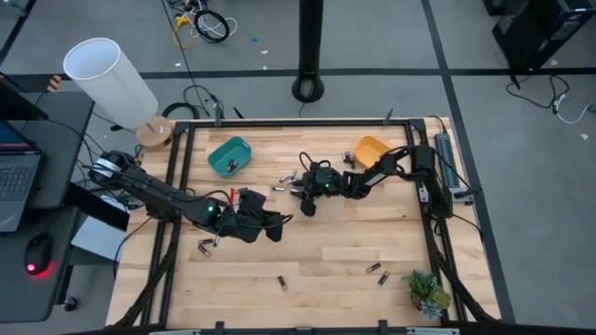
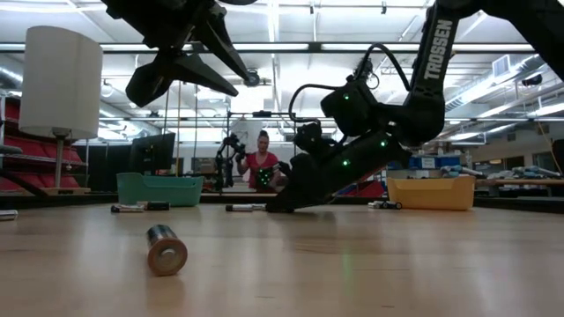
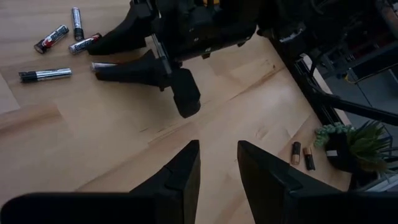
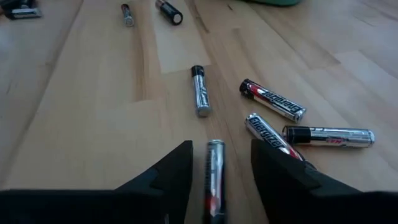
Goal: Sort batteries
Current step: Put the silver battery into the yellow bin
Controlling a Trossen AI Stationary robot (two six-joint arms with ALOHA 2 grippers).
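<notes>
**Batteries scattered, right claw astride one**

Wooden slats make up the table [image 1: 326,256], framed in black rails, with a white lamp [image 1: 110,76] at its far left corner and a teal bin [image 1: 230,154] toward the back. Left of centre, the left gripper [image 1: 276,223] hangs above bare wood, its two fingers [image 3: 180,177] apart with nothing between them. Two batteries [image 1: 207,246] lie just in front of that arm, and a lone battery [image 1: 280,280] sits nearer the front edge; in the low view a thick battery [image 2: 166,249] lies on its side close to the camera. Near the middle, the right gripper [image 1: 303,197] is lowered to the table, jaws spread and straddling a silver battery [image 4: 214,174] that lies between the fingertips; whether they touch it I cannot tell. Just beyond it lie more AAA cells [image 4: 272,99] in a loose cluster. An orange bin [image 1: 371,149] sits at the back right. Two small batteries [image 1: 377,272] lie toward the front right, near a small potted plant [image 1: 426,292] at the corner
</notes>
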